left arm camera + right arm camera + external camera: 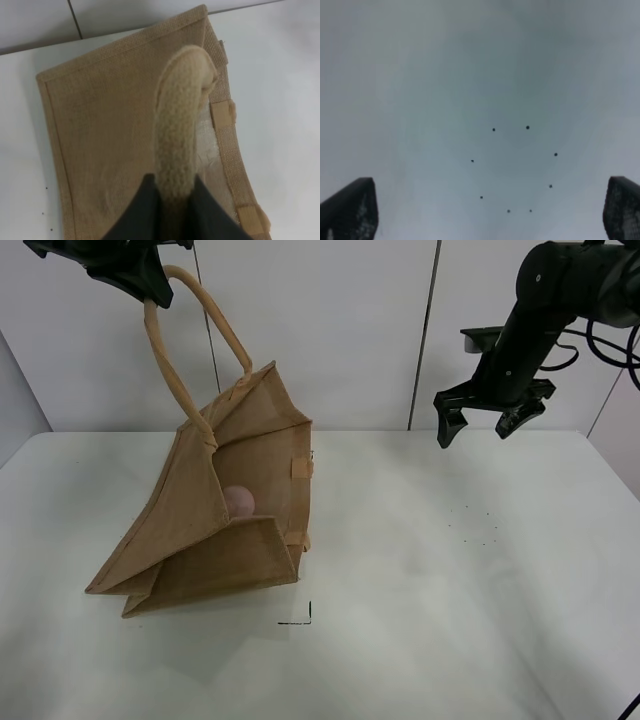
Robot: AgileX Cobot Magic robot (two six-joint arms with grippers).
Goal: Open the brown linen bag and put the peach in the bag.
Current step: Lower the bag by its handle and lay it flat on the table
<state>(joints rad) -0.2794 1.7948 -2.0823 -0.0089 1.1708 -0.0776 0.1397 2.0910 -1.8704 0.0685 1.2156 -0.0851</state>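
The brown linen bag [210,530] stands tilted on the white table, its mouth held open to the right. My left gripper [150,285] is shut on one beige loop handle [190,320] and holds it high at the upper left. In the left wrist view the handle [182,125] runs between the dark fingers [145,210] above the bag [110,130]. The peach [239,502] lies inside the bag, pink and round. My right gripper [490,420] hangs open and empty above the table at the right, apart from the bag. Its fingertips [350,210] frame bare table.
The white table [450,590] carries a ring of small black dots [472,525], also in the right wrist view [515,170], and a black corner mark [300,618] in front of the bag. A panelled white wall stands behind.
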